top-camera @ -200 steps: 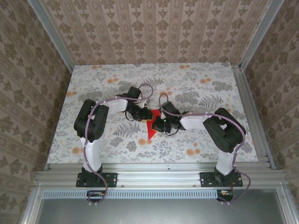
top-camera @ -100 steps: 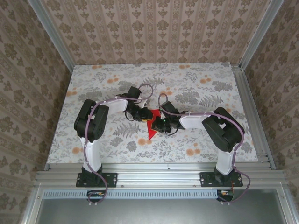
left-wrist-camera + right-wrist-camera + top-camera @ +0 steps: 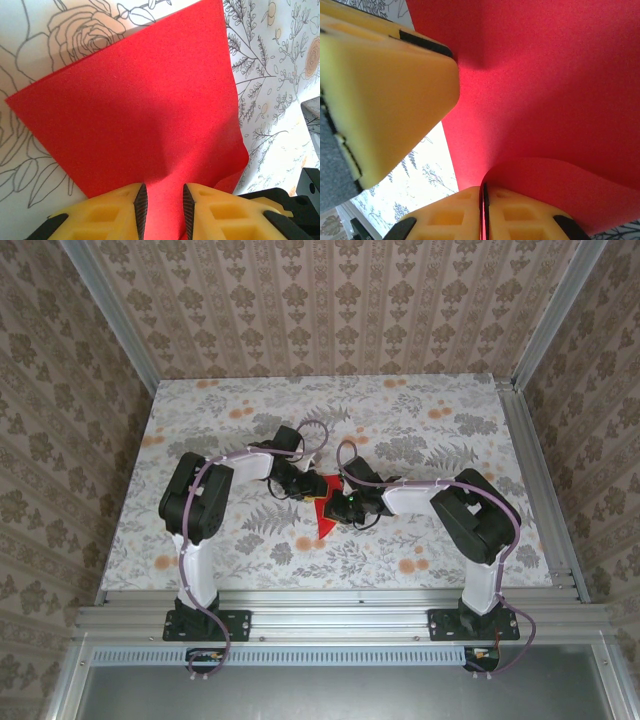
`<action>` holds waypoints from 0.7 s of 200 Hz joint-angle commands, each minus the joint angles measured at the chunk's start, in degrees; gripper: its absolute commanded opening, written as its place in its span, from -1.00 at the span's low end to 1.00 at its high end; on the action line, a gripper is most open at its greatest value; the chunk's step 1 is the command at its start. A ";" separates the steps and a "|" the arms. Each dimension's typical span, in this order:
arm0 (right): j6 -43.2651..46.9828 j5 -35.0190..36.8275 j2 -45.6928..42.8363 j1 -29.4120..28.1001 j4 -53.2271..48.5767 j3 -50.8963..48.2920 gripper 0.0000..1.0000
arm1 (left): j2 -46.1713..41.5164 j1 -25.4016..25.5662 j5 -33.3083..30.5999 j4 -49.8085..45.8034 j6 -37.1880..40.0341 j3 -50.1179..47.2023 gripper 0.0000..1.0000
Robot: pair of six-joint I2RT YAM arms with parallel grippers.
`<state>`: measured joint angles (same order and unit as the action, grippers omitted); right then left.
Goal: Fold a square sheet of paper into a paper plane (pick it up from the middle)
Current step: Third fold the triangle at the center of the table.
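Paper (image 3: 322, 517) tip toward arm bases

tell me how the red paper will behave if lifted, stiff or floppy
Probably floppy: the sheet of paper bows into a curl where the right claw pinches it. Likely light and thin, so it may sag or crease if lifted by one edge.
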<state>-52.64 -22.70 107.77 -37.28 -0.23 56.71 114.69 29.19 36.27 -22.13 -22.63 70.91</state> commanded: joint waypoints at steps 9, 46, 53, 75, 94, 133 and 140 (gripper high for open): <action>1.32 1.89 0.42 -0.25 -3.13 0.97 -0.72 | 2.02 0.17 -0.06 -1.17 1.72 -0.94 -0.40; 2.55 2.72 -0.79 -0.43 -5.44 1.61 -0.69 | 2.18 0.21 -0.04 -1.25 1.72 -0.59 -0.39; 2.67 2.87 -0.97 -0.43 -5.72 1.71 -0.68 | 2.28 0.17 0.03 -1.31 1.78 -0.54 -0.39; 2.92 3.12 -1.24 -0.50 -6.16 1.66 -0.66 | 2.37 0.25 0.03 -1.30 1.77 -0.51 -0.40; 2.91 3.17 -0.90 -0.52 -5.95 1.75 -0.64 | 2.38 0.34 0.10 -1.44 1.84 -0.43 -0.39; 3.45 3.26 -0.01 -0.82 -6.75 2.56 -0.57 | 2.11 0.34 0.08 -1.87 2.14 -0.33 -0.40; 3.55 3.36 0.07 -0.86 -6.91 2.58 -0.55 | 2.09 0.34 0.11 -1.88 2.20 -0.33 -0.39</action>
<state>-50.59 -21.17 107.63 -37.76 -3.60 58.17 114.83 29.21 36.88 -22.09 -22.26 70.91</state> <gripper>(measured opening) 0.214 0.302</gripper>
